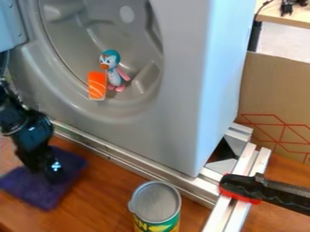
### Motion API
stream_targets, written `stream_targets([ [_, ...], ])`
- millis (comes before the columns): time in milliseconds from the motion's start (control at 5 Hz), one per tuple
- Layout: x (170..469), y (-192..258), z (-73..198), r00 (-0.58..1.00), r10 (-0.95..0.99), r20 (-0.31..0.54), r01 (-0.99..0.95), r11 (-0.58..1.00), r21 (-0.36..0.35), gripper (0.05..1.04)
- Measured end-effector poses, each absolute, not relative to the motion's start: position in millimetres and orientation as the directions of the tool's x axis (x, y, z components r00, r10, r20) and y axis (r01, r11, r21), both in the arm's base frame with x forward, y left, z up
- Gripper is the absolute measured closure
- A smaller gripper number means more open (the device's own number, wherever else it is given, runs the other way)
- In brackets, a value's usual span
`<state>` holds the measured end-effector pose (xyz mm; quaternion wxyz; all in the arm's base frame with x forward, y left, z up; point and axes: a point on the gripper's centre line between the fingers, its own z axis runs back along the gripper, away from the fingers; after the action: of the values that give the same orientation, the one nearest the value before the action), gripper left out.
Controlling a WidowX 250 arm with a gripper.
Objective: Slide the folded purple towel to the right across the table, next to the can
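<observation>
From where I'm standing, the black arm (21, 122) is coming in at the left, and its gripper (53, 171) is hanging down over the purple cloth (36, 192). I can't tell whether the gripper is standing wide or narrow, or whether it's gripping the cloth. The cloth is lying on the wooden counter (103, 195), at the lower left, in front of the grey machine (187, 90). Up in the machine's round opening (72, 45), a toy penguin (113, 70) with a blue head and pink feet is standing upright, and an orange block (97, 86) with white stripes is standing just beside it, on the left. A metal rail (109, 152) is running along the machine's foot. Nearer me, a can (156, 204) with a silver top and a green and yellow side is standing upright. Over to the right, a black and red clamp (245, 186) is lying across metal bars (242, 165), and brown cardboard (272, 90) is standing behind.
</observation>
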<state>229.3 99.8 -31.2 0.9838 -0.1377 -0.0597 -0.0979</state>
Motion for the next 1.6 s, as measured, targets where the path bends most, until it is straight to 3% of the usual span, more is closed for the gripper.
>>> stream_targets([
  [200, 228, 66, -33, 0.959, -0.252, 0.128, 0.278, 0.924, -0.264, 0.083],
  [400, 229, 61, -33, 0.967, -0.224, 0.123, 0.250, 0.928, -0.275, 0.083],
  [600, 210, 38, -27, 0.965, -0.246, 0.095, 0.264, 0.910, -0.321, 0.083],
  [800, 199, 36, -16, 0.972, -0.229, 0.053, 0.234, 0.918, -0.319, 0.083],
  [1000, 198, 48, 13, 0.971, -0.230, 0.060, 0.237, 0.948, -0.210, 0.083],
  [1200, 194, 51, 34, 0.958, -0.281, 0.055, 0.286, 0.947, -0.144, 0.083],
  [1400, 182, 51, 55, 0.943, -0.333, 0.005, 0.333, 0.940, -0.069, 0.083],
  [1600, 174, 49, 61, 0.949, -0.312, -0.042, 0.311, 0.950, -0.038, 0.083],
])
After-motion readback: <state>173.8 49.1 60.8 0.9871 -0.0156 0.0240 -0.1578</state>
